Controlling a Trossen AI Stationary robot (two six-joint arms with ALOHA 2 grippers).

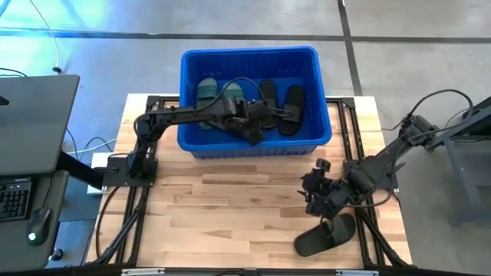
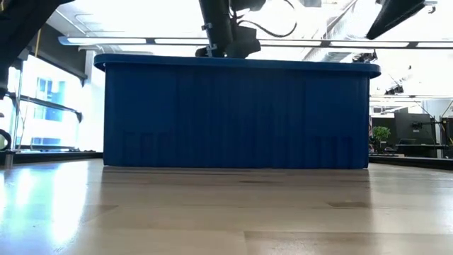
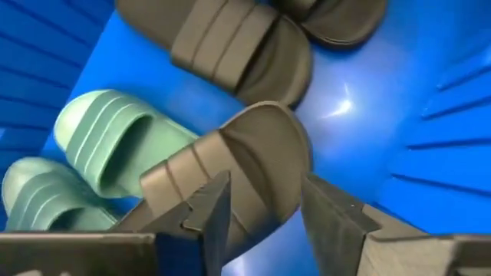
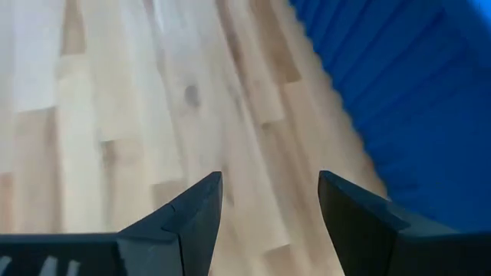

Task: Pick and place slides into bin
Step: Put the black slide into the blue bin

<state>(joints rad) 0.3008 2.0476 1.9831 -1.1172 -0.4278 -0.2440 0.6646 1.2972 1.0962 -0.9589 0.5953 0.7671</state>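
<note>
Five sandals lie in the blue bin (image 1: 192, 65): we count two green ones (image 1: 208, 93) at its left end and black ones (image 1: 294, 107) toward its right, one of these lying slantwise, partly over a green one. One black sandal (image 1: 326, 235) is not yet in; it lies on the wooden surface (image 1: 230, 222) at the front right, well apart from the bin.

We see the left hand (image 3: 265, 218) reaching down inside the bin, directly over a black sandal (image 3: 245, 169) that rests partly across a green one. Its fingers (image 3: 211, 215) stand apart, one to either side of the sandal's edge, and we cannot tell whether they touch it. We judge this to be the point of release, the arm stretched over the rim so that the sandal lands inside.

We place the right hand (image 1: 321, 192) over the surface just beside the last sandal, its fingers (image 4: 192, 211) wide and holding nothing; its wrist view shows bare wood and the bin wall (image 4: 399, 100). We judge it well placed for the final pick.

From table height the bin's tall wall (image 2: 237, 113) hides every sandal.
</note>
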